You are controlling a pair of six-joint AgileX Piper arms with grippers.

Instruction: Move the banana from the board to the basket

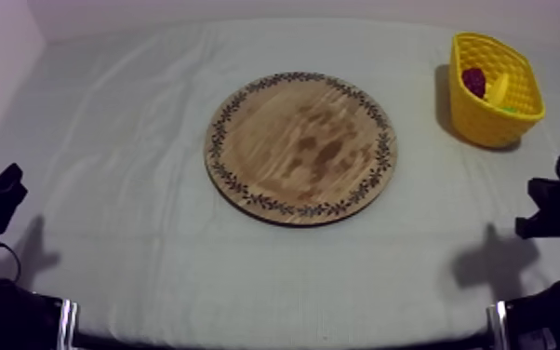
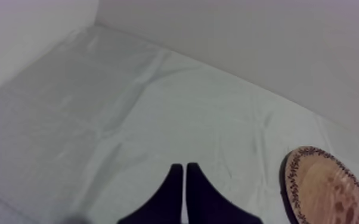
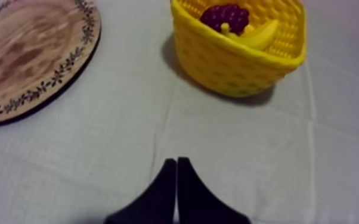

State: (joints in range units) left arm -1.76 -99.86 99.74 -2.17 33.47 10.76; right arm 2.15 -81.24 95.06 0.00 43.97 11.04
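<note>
The banana (image 1: 499, 88) lies inside the yellow basket (image 1: 493, 126), curved against its right-hand wall, with a bunch of grapes (image 1: 473, 81) touching it on the left. In the right wrist view the banana (image 3: 259, 34) rests tilted on the rim side of the basket (image 3: 229, 65), the grapes (image 3: 225, 15) just behind it.

The basket stands at the far right of the bench (image 1: 135, 233), close to the right edge of the grey-white cloth (image 1: 153, 112) and well apart from the wooden board (image 1: 300, 147). The board sits in the middle of the bench, its patterned rim a ring of small dark leaves. A strip of open cloth runs between board and basket. Wider open cloth lies to the left of the board and along the near edge. A pale wall (image 2: 247, 42) closes off the far side.

The right gripper (image 3: 176, 162) hangs low at the near right, fingers pressed together into a narrow wedge with nothing between them. The basket and banana are beyond it, farther off, with bare cloth between. The left gripper (image 2: 185, 168) sits at the near left, its fingers likewise pressed together on nothing, pointing across open cloth with the board (image 2: 328, 190) off to its right, well away from the banana.
</note>
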